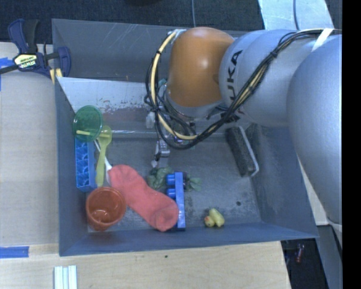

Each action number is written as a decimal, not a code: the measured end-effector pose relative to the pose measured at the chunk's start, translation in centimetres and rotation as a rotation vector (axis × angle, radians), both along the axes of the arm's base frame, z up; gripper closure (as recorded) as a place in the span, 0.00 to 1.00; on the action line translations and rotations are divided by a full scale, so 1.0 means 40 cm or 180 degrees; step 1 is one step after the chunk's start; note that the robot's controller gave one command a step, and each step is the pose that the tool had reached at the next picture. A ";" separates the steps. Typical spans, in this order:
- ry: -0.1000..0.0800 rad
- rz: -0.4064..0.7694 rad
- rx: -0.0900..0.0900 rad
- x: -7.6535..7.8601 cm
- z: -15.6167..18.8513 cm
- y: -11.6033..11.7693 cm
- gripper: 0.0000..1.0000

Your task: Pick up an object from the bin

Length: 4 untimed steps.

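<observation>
While the silver arm (277, 77) with its orange cover (195, 65) is reaching in from the right of the camera view, the gripper (161, 153) is hanging over the middle of the grey metal bin (168, 238); whether it is apart or together cannot be told. Nearest to it, a crumpled dark green leafy toy (160, 178) is lying just beside a soft pink cloth (141, 198) and a long blue plastic bar (179, 202). A small yellow lump (214, 219) is sitting near the front wall, apart from them.

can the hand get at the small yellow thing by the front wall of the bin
Probably yes: the small yellow thing lies alone on bare floor, clear of the blue bar and pink sock, with nothing on top. Only the near bin wall might crowd the hand.
</observation>
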State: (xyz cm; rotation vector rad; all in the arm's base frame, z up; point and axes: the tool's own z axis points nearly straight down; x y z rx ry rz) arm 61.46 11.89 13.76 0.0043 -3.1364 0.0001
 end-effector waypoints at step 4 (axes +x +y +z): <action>-0.0044 0.0058 0.0004 -0.277 -0.167 0.005 1.00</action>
